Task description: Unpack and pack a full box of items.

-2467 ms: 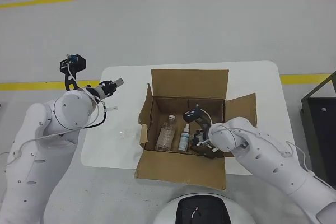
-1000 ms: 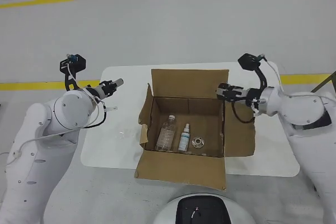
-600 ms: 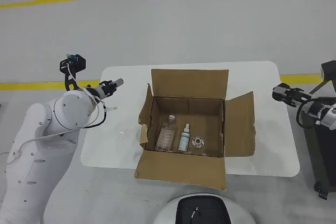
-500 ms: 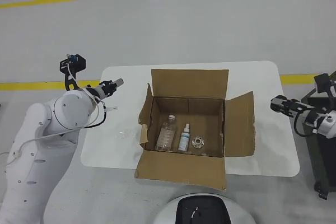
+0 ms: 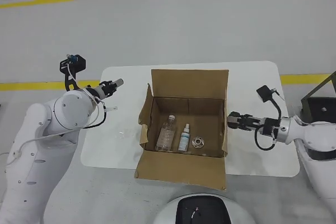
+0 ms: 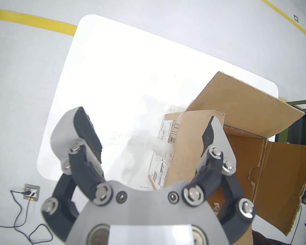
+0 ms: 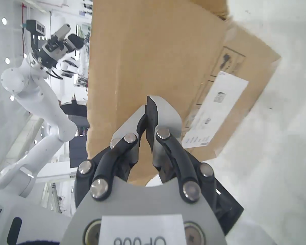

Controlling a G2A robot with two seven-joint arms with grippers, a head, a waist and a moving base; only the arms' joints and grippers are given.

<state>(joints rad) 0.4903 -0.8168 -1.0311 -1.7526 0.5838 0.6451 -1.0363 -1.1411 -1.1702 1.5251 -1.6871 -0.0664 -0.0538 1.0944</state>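
While the box (image 5: 186,89) stands open at mid-table, three items lie on its floor.
The box is plain brown cardboard, square-cornered, with four flaps: the far one spread flat, the left one slanting up, the near one folded outward, and the right one upright. Inside, side by side, lie one clear plastic bottle (image 5: 166,133), one slim white spray bottle (image 5: 185,136) and one small round metal piece (image 5: 198,142). The right gripper (image 7: 150,110), its fingers pressed together, is at the right flap's outer face; contact is hard to judge. The left gripper (image 6: 145,114) hangs spread wide over the table (image 5: 123,145), which is smooth, white and round-cornered, its ribbed black pads (image 6: 85,126) bare.
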